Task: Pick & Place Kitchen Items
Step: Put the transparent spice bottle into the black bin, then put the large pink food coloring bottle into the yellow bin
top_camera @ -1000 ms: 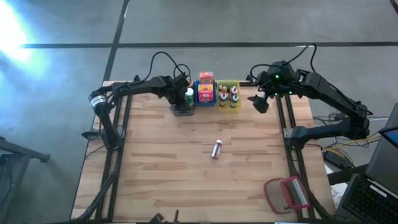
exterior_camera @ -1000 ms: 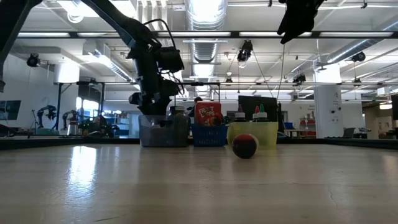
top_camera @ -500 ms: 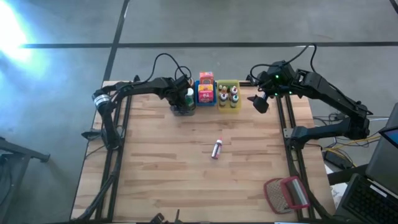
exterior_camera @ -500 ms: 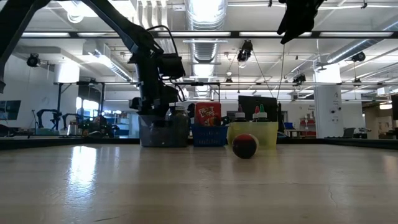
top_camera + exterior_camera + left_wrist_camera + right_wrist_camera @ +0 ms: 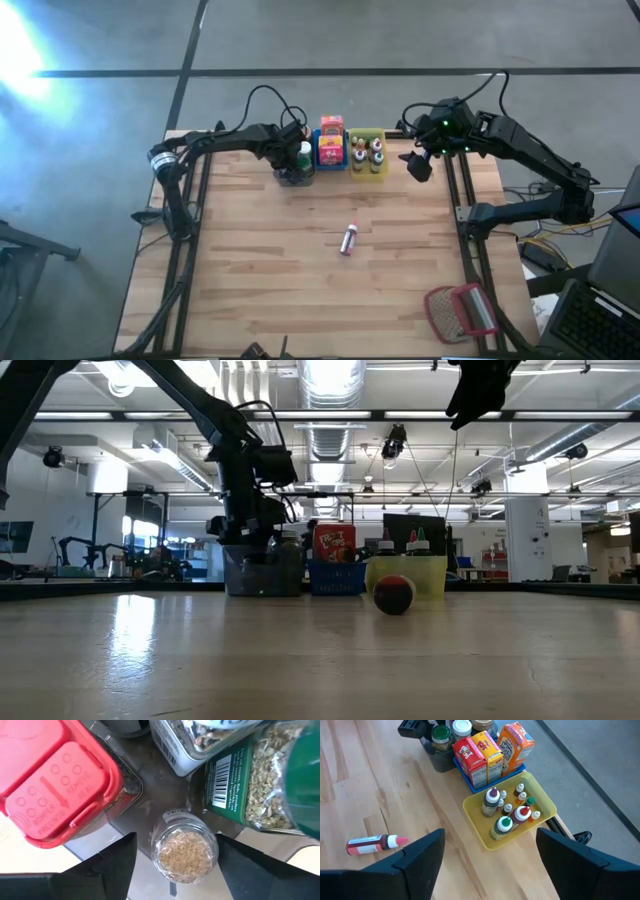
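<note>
The worktop [image 5: 260, 260] fills the middle of the high view, with three bins in a row at its upper centre: a grey bin [image 5: 293, 176], a blue bin [image 5: 331, 155] of boxes and a yellow bin [image 5: 367, 168] of small bottles.

The left gripper [image 5: 296, 152] hangs over the grey bin. In the left wrist view its fingers [image 5: 107, 865] stand apart on either side of a small jar [image 5: 187, 850] of grains that rests among other jars in the bin, touching neither. This looks like the approach before a grasp.

The right gripper [image 5: 419, 165] waits at the upper right of the high view, fingers [image 5: 422, 852] wide and empty.

One bottle [image 5: 349, 239] lies alone mid-worktop; a fair next move is to close the left gripper on the jar.
</note>
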Controlling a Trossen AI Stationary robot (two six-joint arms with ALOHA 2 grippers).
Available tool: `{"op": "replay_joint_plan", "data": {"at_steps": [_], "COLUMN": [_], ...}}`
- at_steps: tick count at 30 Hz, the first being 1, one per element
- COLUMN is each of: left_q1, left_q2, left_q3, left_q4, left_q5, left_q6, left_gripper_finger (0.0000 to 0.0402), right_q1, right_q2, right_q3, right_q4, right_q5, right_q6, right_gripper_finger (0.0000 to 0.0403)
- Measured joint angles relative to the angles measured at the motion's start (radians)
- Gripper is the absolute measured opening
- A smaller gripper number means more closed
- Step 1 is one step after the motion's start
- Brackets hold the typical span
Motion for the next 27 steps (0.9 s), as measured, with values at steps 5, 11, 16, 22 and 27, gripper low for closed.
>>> {"op": "replay_joint_plan", "data": {"at_steps": [5, 11, 16, 22, 27], "left_q1": [0.001, 0.003, 0.003, 0.000, -0.009], "left_q2": [-0.007, -0.044, -0.082, -0.127, -0.178], "left_q3": [0.000, 0.025, 0.070, 0.143, 0.203], "left_q4": [-0.014, -0.087, -0.177, -0.323, -0.418], "left_q5": [-0.001, 0.000, -0.001, -0.003, -0.006], "left_q6": [0.021, 0.035, 0.023, -0.011, -0.057], "left_gripper_finger": [0.0276, 0.0275, 0.0275, 0.0273, 0.0273], "right_q1": [0.000, 0.000, 0.000, 0.000, 0.000], "right_q2": [0.000, 0.000, 0.000, 0.000, 0.000], "right_q3": [0.000, 0.000, 0.000, 0.000, 0.000], "right_q4": [0.000, 0.000, 0.000, 0.000, 0.000], "right_q5": [0.000, 0.000, 0.000, 0.000, 0.000], "right_q6": [0.000, 0.000, 0.000, 0.000, 0.000], "right_gripper_finger": [0.0292, 0.0274, 0.0259, 0.0242, 0.0229]}}
